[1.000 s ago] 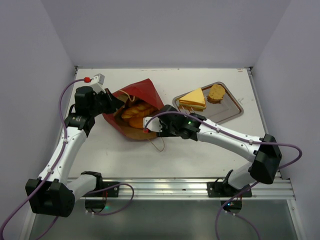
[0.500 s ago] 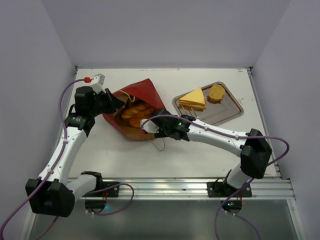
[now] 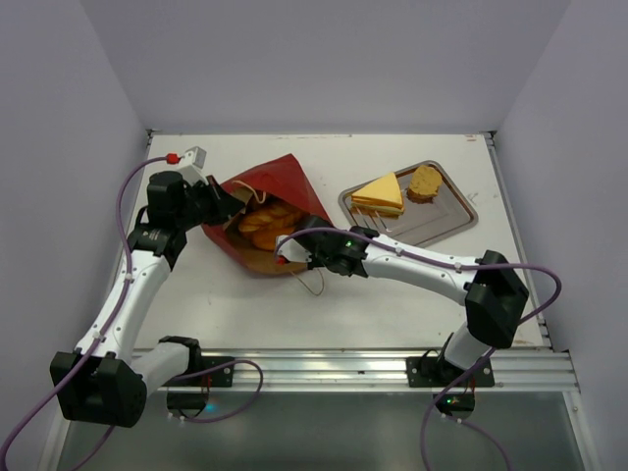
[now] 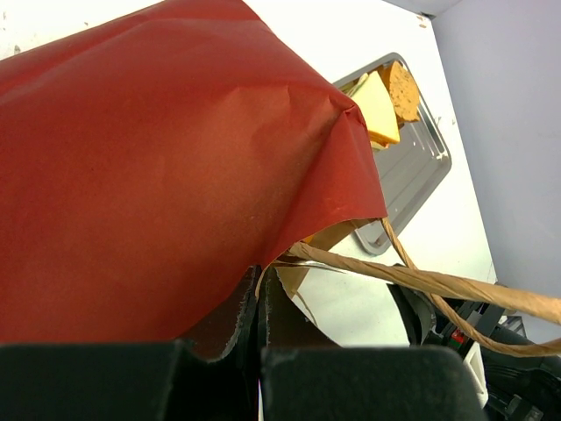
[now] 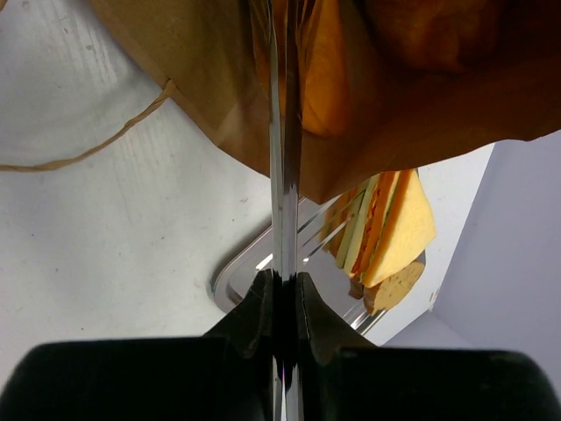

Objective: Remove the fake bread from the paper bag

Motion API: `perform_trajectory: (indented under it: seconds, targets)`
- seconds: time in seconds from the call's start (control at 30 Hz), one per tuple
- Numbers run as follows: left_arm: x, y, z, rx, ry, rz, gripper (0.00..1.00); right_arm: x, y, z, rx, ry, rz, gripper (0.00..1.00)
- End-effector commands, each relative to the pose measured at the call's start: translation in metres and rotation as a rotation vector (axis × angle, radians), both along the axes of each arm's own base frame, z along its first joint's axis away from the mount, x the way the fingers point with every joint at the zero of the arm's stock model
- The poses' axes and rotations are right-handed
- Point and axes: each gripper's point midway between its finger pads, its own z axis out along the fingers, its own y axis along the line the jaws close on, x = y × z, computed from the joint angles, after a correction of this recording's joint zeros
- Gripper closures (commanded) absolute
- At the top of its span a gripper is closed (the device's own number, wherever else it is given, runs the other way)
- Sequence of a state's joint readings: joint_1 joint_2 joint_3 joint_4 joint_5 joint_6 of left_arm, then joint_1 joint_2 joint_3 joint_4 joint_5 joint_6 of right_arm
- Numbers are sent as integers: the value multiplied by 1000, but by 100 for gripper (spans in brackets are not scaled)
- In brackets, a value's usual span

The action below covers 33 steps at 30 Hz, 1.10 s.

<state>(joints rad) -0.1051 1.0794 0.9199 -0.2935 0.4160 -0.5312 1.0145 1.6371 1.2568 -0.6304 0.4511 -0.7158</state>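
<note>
Pinches the paper bag (image 4: 175,158) rim tight in the left tool (image 4: 261,303), mouth open. Clamps metal tongs (image 5: 282,132) in the right tool (image 5: 282,294), at the mouth. Roughly halfway: triangular sandwich (image 3: 381,193) and brown round slice (image 3: 425,182) out on the steel tray (image 3: 456,218). Left to fetch: golden rolls (image 3: 267,221), perhaps a braided loaf, inside the bag on the counter (image 3: 392,294).

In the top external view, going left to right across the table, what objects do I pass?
paper bag → yellow-topped sandwich → brown round slice
</note>
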Motion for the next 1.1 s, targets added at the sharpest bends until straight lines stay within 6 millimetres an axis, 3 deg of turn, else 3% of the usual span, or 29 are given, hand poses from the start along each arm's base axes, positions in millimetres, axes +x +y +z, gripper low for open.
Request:
perform_trajectory:
  seconds: [0.0,0.4,0.53,0.67,0.83,0.93,1.07]
  targets:
    - [0,-1,9,-3,-49,-14,100,0,10,23,77,-14,2,99]
    - [8,3,7,-5,-44,23,100,-24,-4,68,301,91,48,100]
    - [12,4,12,-10,-49,45,100,-43,-9,77,345,140,120,100]
    - [16,8,17,-8,-55,73,100,-67,-27,77,353,206,198,100]
    - [19,12,20,-1,-54,100,100,-99,-55,95,455,261,277,100]
    - [19,13,18,6,-45,107,100,-107,-77,110,544,243,254,100]
    - [19,14,16,11,-38,107,100,-97,-110,124,628,158,114,100]
